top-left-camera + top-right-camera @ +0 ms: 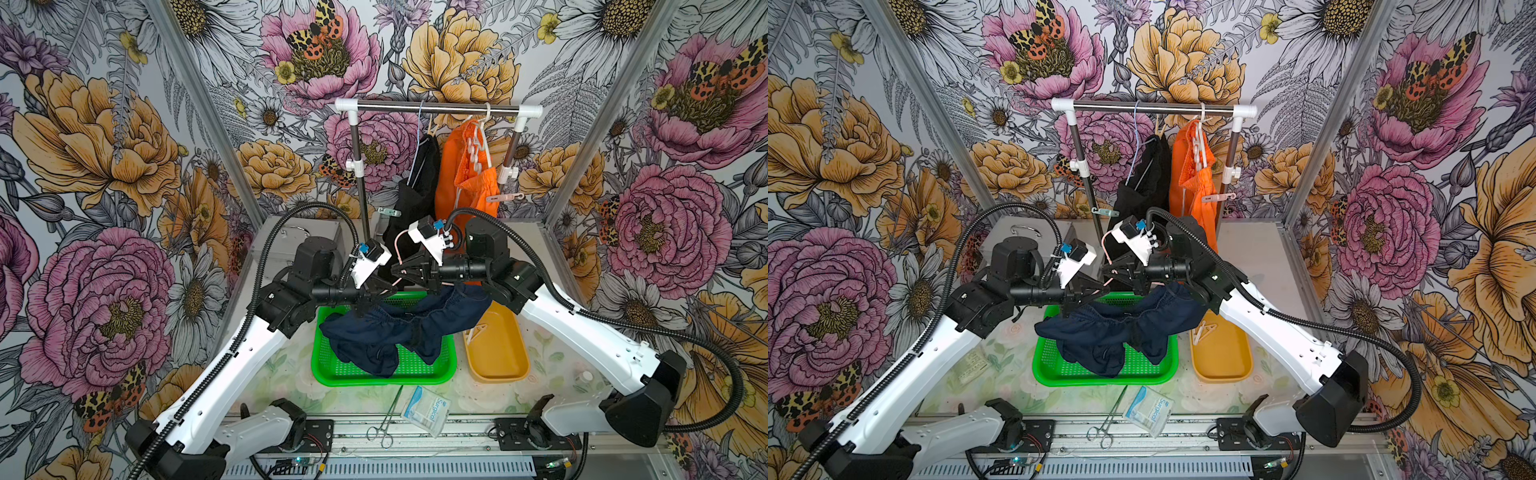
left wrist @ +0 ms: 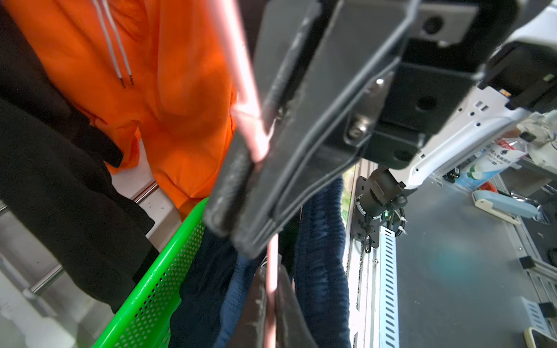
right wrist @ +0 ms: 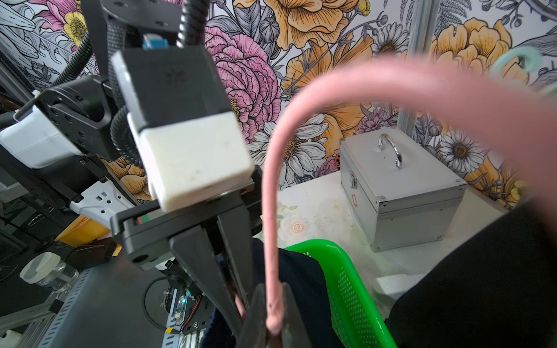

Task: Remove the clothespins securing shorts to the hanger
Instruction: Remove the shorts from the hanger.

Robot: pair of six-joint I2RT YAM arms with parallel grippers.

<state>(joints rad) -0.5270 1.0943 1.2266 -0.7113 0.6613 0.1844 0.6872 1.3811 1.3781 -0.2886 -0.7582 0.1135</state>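
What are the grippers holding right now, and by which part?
Both the left gripper and right gripper are shut on the pink hanger, on its wire below the hook.

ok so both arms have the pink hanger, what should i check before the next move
1. Left pincer shut on pink hanger: ok.
2. Right pincer shut on the same hanger: ok.
3. Navy shorts hang over green basket: ok.
4. Pins left on the navy shorts: cannot tell, none visible.
5. Yellow tray has room beside the white clothespins: ok.
6. Black shorts and orange shorts unpinned: not ok, a teal clothespin and a pink clothespin show at their edges.
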